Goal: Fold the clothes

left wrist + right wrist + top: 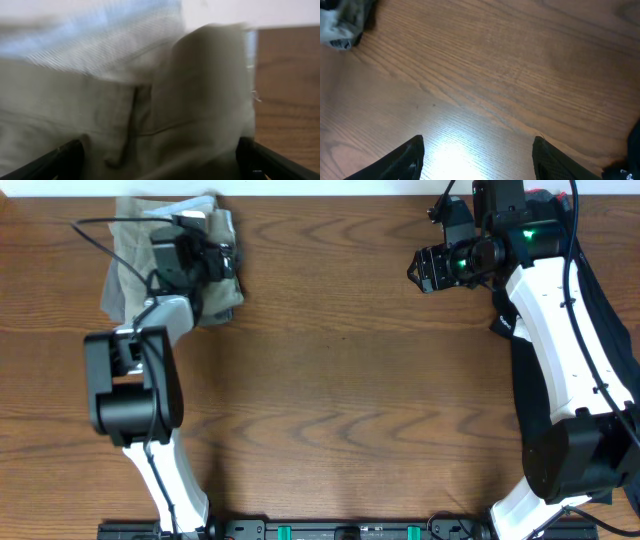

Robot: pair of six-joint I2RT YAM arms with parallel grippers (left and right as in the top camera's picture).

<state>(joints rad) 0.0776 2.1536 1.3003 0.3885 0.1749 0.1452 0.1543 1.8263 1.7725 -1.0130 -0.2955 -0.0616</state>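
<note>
Shorts (125,275) blurred, partly hidden, left fingers (62,161) spread

Shorts (125,275) lie far left on the table (340,380), another garment (612,330) far right.

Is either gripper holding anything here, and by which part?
Nothing is gripped: left gripper stands wide open around the khaki-beige cotton shorts; right gripper hangs open, empty.
</note>
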